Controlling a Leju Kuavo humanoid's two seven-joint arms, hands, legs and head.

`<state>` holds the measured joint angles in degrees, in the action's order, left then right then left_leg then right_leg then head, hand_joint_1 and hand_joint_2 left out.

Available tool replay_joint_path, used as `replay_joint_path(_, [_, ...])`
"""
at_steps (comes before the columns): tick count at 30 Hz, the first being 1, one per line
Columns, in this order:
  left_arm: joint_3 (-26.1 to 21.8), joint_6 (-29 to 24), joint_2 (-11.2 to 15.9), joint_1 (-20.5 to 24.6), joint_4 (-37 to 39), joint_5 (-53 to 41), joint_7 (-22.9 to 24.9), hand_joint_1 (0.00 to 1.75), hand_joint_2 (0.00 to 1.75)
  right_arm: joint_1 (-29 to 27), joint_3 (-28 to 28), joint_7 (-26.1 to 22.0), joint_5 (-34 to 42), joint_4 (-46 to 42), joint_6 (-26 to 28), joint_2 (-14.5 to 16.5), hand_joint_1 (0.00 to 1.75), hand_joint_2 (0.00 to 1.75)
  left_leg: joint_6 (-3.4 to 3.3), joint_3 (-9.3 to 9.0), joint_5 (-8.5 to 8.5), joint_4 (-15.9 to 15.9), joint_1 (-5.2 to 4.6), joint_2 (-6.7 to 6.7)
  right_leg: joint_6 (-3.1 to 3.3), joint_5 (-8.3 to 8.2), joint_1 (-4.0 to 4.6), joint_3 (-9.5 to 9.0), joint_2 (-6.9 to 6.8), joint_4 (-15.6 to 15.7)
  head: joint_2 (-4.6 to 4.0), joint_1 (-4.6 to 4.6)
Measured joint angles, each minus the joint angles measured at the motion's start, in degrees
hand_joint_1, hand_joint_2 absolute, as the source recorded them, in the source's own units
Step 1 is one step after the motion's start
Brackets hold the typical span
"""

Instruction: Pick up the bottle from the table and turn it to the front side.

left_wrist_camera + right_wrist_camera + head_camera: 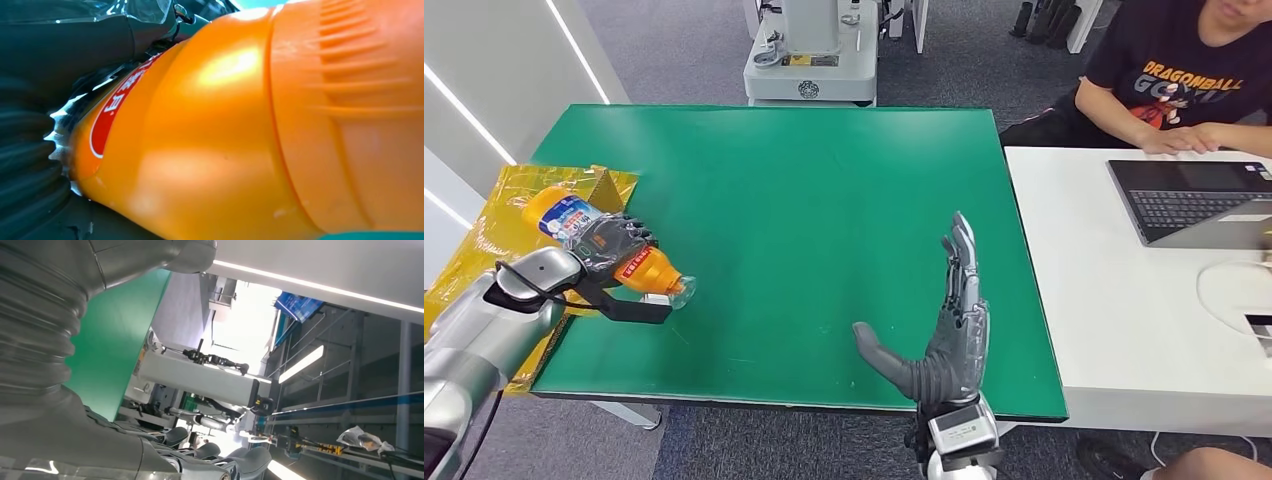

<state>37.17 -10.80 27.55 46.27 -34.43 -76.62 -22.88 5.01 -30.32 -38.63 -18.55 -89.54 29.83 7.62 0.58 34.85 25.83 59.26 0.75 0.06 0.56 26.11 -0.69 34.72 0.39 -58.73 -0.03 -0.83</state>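
Left robot hand (pixel 614 245) is wrapped tight around the bottle (pixel 594 240), dark fingers clamped over the label at its middle. The orange bottle lies roughly on its side in that grip, clear cap end pointing toward the middle of the worktop (pixel 804 200), base back over the yellow foil sheet (pixel 519 205) at the left edge. It sits above the worktop's left side, and whether it touches the surface I cannot tell. From the left wrist, the bottle (pixel 240 130) is pressed right up close, with a red label patch beside the dark palm.

Right robot hand (pixel 949 325) is open and holding nothing, fingers straight and pointing away from the robot, thumb stuck out to the left, over the worktop's near right part.

Beyond, a white desk (pixel 1114 300) touches the worktop's right side, carrying a laptop (pixel 1194 200), a person (pixel 1194 70) seated behind it.
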Motion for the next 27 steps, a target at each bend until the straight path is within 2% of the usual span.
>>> replay_joint_path(3, [1.2, 0.4, -0.3, 0.4, 2.5, 0.0, -0.1, 1.75, 1.75, -0.1, 0.2, -0.1, 0.0, 0.0, -0.1, 0.1, 0.0, 1.75, 0.0, 0.0, 0.0, 0.0, 0.0, 0.0, 0.0, 0.0, 0.0, 0.0, -0.01, 0.0, 0.0, 0.0])
replay_joint_path(7, [2.9, 4.3, -0.8, 1.1, 6.2, 1.0, -0.9, 1.75, 1.75, -0.4, 0.6, -0.2, -0.4, -0.1, -0.4, 0.4, 0.0, 1.75, 0.0, 0.0, 0.0, 0.0, -0.01, 0.0, 0.0, 0.0, 0.0, -0.01, -0.01, 0.0, 0.01, -0.01])
replay_joint_path(15, [3.7, 7.2, -2.7, 0.7, 11.5, 4.1, 2.2, 1.75, 1.75, -1.2, 1.6, 0.4, -1.8, -0.9, -0.5, 0.8, 0.0, 1.75, 0.0, 0.0, 0.0, 0.0, -0.01, -0.04, 0.0, 0.0, 0.0, -0.06, -0.05, 0.0, 0.01, 0.0])
replay_joint_path(22, [3.3, 4.5, -3.8, -0.4, 13.2, 8.8, 5.5, 1.73, 1.75, -1.7, 1.7, 0.4, -2.2, -0.7, -0.1, 1.1, 0.0, 1.75, 0.0, -0.05, -0.01, 0.0, -0.03, -0.12, 0.0, 0.01, -0.01, -0.12, -0.17, 0.0, 0.01, -0.01])
replay_joint_path(27, [0.3, -1.8, -6.2, -2.6, 13.3, 12.8, 9.7, 1.75, 1.75, -2.0, 1.6, 1.3, -3.5, -0.7, -0.2, 1.3, 0.0, 1.75, 0.05, -0.06, -0.07, 0.0, -0.03, -0.32, 0.0, 0.02, -0.02, -0.2, -0.38, 0.0, 0.01, 0.0])
